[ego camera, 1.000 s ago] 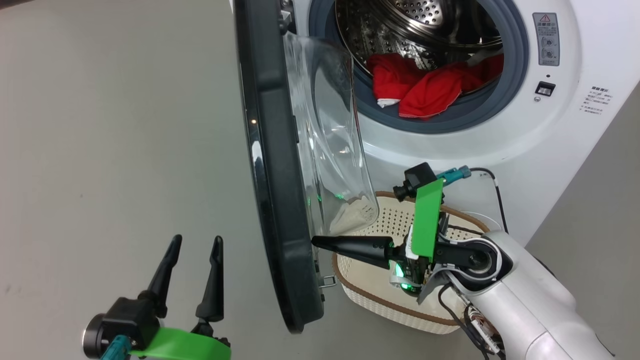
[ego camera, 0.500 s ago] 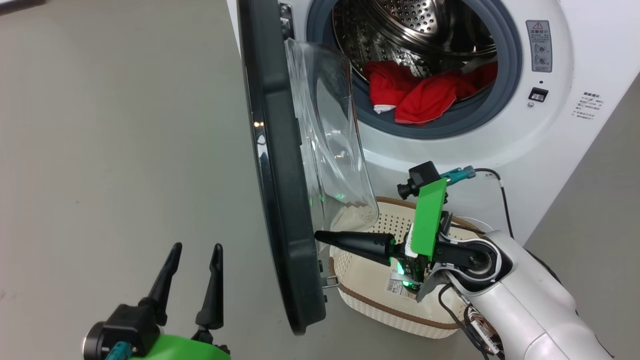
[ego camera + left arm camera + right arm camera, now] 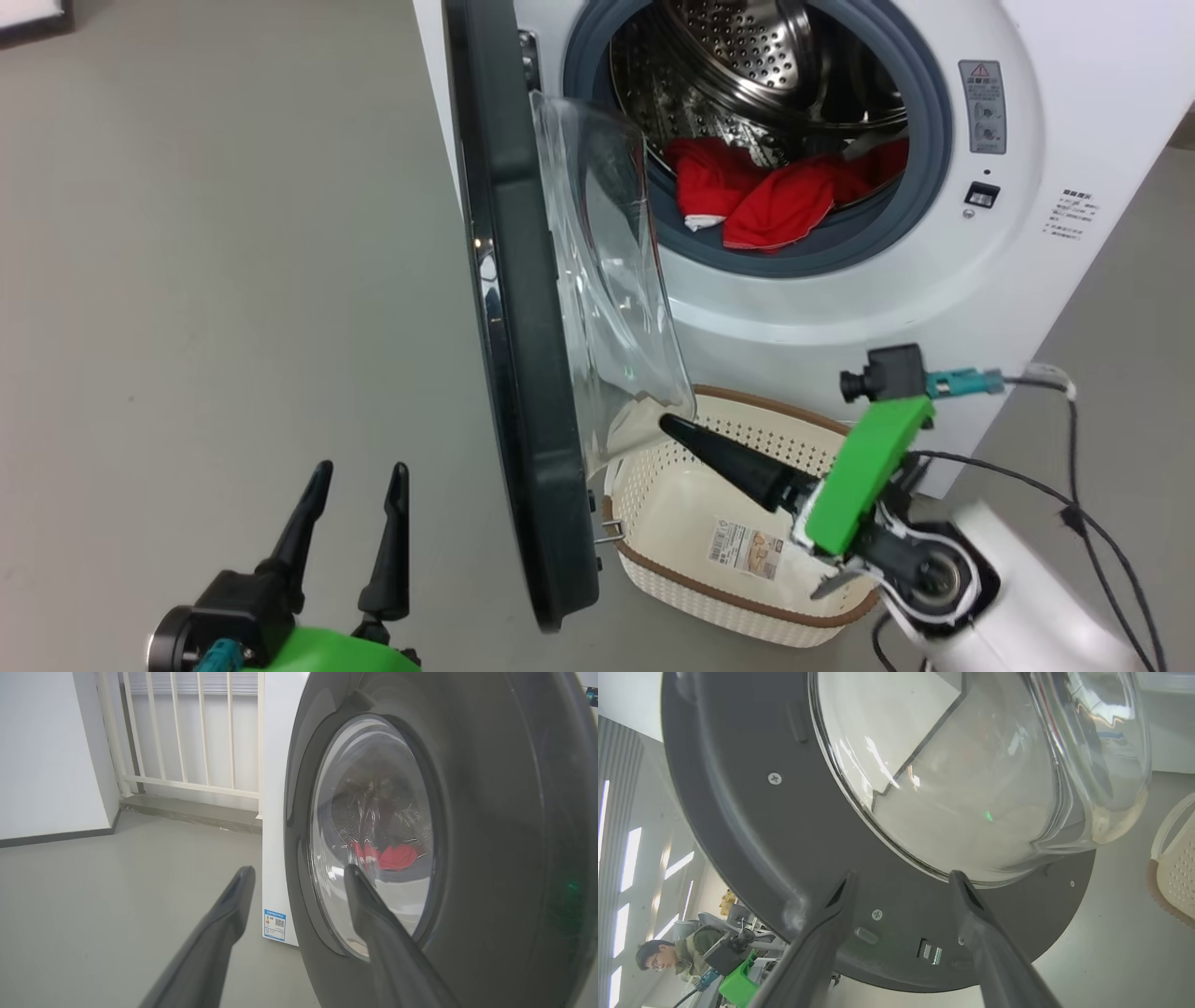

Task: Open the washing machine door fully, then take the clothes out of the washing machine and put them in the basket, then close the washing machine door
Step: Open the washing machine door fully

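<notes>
The washing machine (image 3: 840, 308) stands with the washing machine door (image 3: 523, 373) swung out edge-on, its glass bowl (image 3: 607, 280) facing the drum. The red clothes (image 3: 766, 191) lie at the drum's front lip, and they show through the glass as the clothes (image 3: 392, 856). The cream basket (image 3: 653, 569) sits on the floor under the opening. Over it, my right gripper (image 3: 667, 427) points up-left, its tip just below the bowl. This gripper (image 3: 903, 877) is open and faces the door's inner side (image 3: 761, 826). Left of the door, my left gripper (image 3: 361, 471) is open and holds nothing; the same gripper (image 3: 299, 872) faces the door's outer face (image 3: 490, 835).
Grey floor (image 3: 215, 280) spreads to the left of the door. A white railing (image 3: 187, 732) and a wall stand behind the machine's side. Cables (image 3: 1074, 485) trail from my right wrist. A person (image 3: 658, 956) sits far off beyond the door.
My right gripper has drawn back from the door's lower inner rim and swung to point up-left over the basket. The head camera has shifted slightly. The left gripper has hardly moved.
</notes>
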Controlling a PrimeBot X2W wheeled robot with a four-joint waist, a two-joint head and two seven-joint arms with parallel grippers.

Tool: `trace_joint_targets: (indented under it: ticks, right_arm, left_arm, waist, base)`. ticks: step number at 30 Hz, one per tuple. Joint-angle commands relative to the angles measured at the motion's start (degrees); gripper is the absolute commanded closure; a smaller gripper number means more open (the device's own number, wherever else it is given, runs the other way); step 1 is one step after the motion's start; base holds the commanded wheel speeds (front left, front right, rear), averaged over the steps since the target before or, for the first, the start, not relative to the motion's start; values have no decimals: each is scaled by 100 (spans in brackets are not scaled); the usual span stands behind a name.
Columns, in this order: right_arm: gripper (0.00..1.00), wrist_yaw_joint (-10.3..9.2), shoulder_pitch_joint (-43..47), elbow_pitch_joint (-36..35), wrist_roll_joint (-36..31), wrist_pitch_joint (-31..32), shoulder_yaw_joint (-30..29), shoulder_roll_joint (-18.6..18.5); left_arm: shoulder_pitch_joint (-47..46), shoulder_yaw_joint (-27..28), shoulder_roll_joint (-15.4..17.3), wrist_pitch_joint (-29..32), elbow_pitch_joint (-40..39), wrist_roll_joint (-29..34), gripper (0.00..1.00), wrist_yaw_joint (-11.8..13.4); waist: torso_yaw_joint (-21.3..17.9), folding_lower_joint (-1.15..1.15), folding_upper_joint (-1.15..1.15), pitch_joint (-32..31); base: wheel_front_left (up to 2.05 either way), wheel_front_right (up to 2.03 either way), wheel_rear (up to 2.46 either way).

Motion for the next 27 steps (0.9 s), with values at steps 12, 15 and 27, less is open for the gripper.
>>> trace_joint_targets:
  ticks: [12, 15, 27]
  right_arm:
    - [0, 39, 408, -217, -1859, -3079, 1200, -878]
    - [0, 39, 356, 218, -2300, -3725, 1387, -981]
    - [0, 39, 526, 989, -4798, -4015, -632, -396]
  left_arm:
    - [-97, 300, 63, -70, 44, 206, 0, -83]
    - [-79, 332, 63, -70, 42, 224, 0, -75]
    - [-19, 415, 63, -70, -7, 286, 0, -75]
  waist:
    - [-127, 0, 0, -175]
    - [-179, 0, 0, -198]
    - [-282, 0, 0, -198]
  base:
    - [0, 0, 0]
    - [0, 0, 0]
    - [0, 0, 0]
